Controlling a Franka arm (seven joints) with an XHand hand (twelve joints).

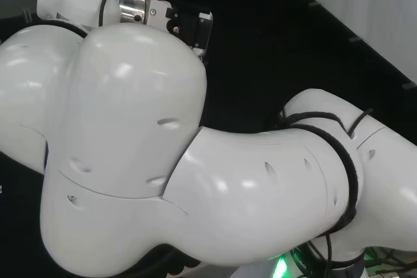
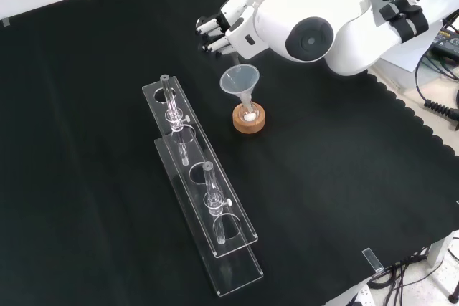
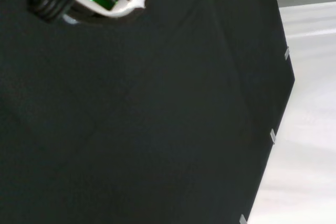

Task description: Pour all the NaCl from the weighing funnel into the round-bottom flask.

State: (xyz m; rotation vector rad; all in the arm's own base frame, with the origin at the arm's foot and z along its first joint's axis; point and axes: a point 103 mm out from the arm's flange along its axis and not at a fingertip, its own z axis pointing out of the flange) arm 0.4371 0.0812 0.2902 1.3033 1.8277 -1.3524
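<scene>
The black cloth (image 2: 344, 198) covered most of the bench, and the arm's big white link (image 2: 315, 23) with its round grey cap reached in over the far side of it in the front view. Nearer the camera than the cork ring (image 2: 249, 119), which serves as the landmark here, lay a long clear rack (image 2: 204, 198) with two upright glass pieces standing in it. On the cork ring sat what was probably the round-bottom flask (image 2: 248, 114), its glass hard to make out, with a clear funnel (image 2: 239, 80) seated in its neck and a little white material showing at the base. The hand (image 2: 228, 23) hung just beyond and above the funnel; its fingertips (image 2: 208, 34) pointed out from behind the link, but whether they were curled or holding anything could not be told. The weighing funnel could not be picked out for certain. From here the risks were judged to be salt spilling past the funnel's rim if a pour were off-centre, and a low-swinging hand knocking funnel and flask off the ring.
</scene>
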